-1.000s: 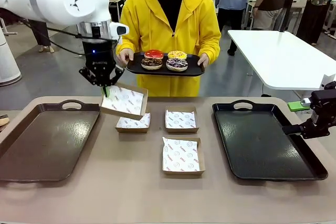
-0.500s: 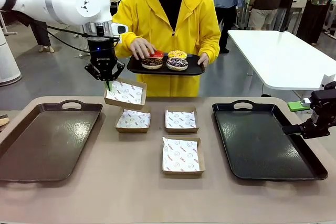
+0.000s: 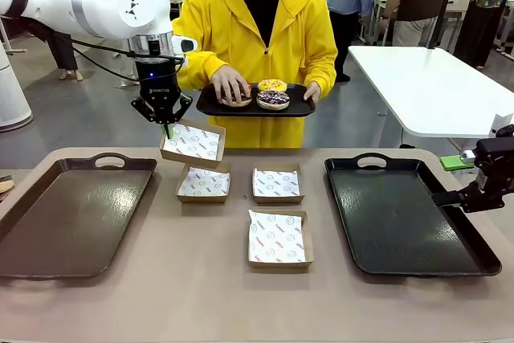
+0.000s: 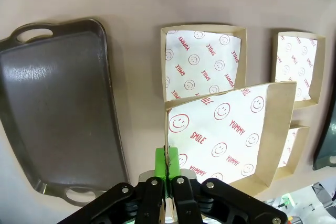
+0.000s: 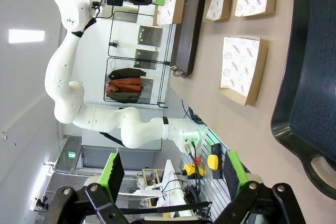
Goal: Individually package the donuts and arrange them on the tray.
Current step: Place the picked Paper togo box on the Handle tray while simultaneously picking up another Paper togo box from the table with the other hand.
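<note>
Since a second ago the person's hand (image 3: 231, 84) has left the rim of the serving tray (image 3: 299, 107) and come down over the two donuts on its left half; the lifted box has drifted a little to the right.

Donuts (image 3: 273, 100): all on the serving tray, held in the air beyond the table's far edge; the yellow-iced and the dark sprinkled ones lie uncovered, the other two mostly under the hand.

Held box (image 3: 193, 144): paper-lined, tilted, hanging just below and to the left of the serving tray, over the far edge of the table (image 3: 201, 295); left gripper (image 4: 167, 163) is clamped on one wall near a corner, the liner pinched with it.

Risk, my judgement: a one-wall pinch is weak; a donut set in the far end could lever the box down or pull it free, and a loose liner could slide out with it; it would land on the box (image 3: 203, 183) directly beneath.

Around: two more boxes (image 3: 277, 184) (image 3: 278, 238) mid-table; brown tray (image 3: 72, 214) to my left, dark tray (image 3: 401, 214) to my right, both bare; right gripper (image 5: 173, 177) waits by the dark tray's outer edge, jaws spread wide, holding nothing. Nothing stands between hand and held box.
</note>
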You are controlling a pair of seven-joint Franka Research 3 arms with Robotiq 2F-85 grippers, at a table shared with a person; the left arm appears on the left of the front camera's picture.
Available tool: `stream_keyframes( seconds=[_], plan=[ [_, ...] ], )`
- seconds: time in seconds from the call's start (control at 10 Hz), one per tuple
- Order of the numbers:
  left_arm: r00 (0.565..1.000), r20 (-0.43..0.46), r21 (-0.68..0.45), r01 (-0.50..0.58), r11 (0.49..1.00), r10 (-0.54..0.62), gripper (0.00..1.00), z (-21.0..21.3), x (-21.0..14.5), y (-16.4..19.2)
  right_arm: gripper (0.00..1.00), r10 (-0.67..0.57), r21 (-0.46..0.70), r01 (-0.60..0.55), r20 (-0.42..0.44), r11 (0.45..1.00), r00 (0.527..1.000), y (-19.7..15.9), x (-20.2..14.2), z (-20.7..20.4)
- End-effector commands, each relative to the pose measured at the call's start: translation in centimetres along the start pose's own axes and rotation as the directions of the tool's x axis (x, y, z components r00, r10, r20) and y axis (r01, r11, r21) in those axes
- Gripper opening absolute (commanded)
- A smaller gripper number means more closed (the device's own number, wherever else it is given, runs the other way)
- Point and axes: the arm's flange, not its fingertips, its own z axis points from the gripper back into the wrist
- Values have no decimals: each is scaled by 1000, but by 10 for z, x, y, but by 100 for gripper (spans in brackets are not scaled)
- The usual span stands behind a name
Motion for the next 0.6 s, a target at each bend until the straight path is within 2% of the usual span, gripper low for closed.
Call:
stream_keyframes(
  seconds=[0.0, 0.5],
  plan=[
    [1000, -1, 5, -21, 1000, 21, 0, 1, -4, 1, 100, 0, 5, 0, 1, 1000, 1000, 0, 0, 0],
    [1000, -1, 5, -21, 1000, 21, 0, 1, -4, 1, 100, 0, 5, 0, 1, 1000, 1000, 0, 0, 0]
  ],
)
